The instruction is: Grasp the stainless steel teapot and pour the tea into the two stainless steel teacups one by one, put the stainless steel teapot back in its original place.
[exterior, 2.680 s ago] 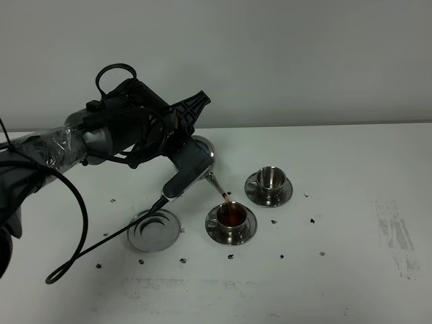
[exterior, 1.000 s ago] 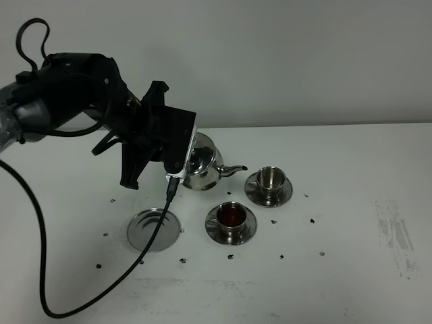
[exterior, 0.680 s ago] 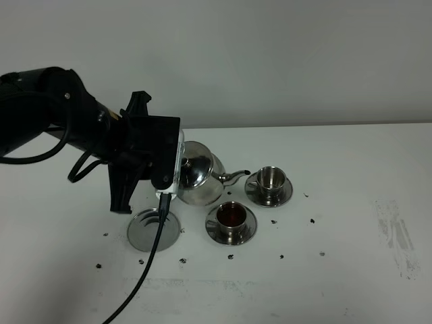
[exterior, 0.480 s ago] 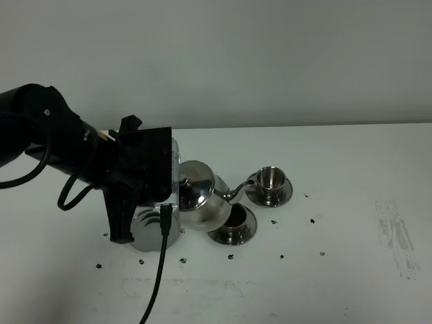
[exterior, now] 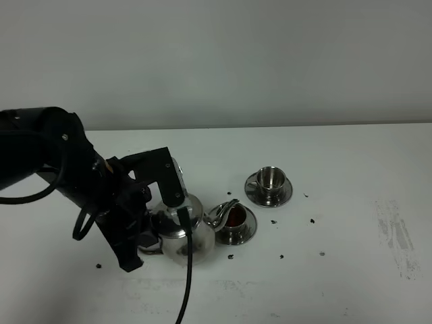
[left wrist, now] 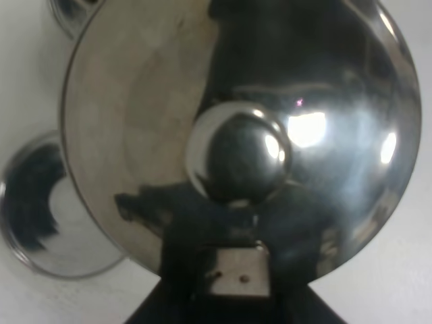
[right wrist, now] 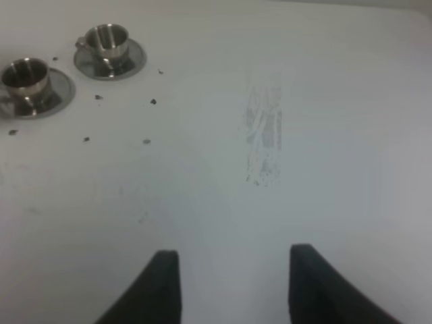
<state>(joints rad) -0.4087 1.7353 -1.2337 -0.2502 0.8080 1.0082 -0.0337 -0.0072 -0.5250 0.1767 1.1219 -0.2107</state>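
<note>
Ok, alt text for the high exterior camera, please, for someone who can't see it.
The black left arm holds a shiny steel teapot down near the white table, spout beside a steel cup of dark tea. A second steel cup stands on its saucer farther back.

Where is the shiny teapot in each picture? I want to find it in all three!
Exterior high: the teapot is low and left of centre, with its spout pointing at the near teacup.
Left wrist: it fills almost the whole picture, seen from above, with its lid knob in the middle.
Right wrist: not in it.
Shared landmark: the near teacup, on its saucer, also shows at the edge of the right wrist view.
</note>
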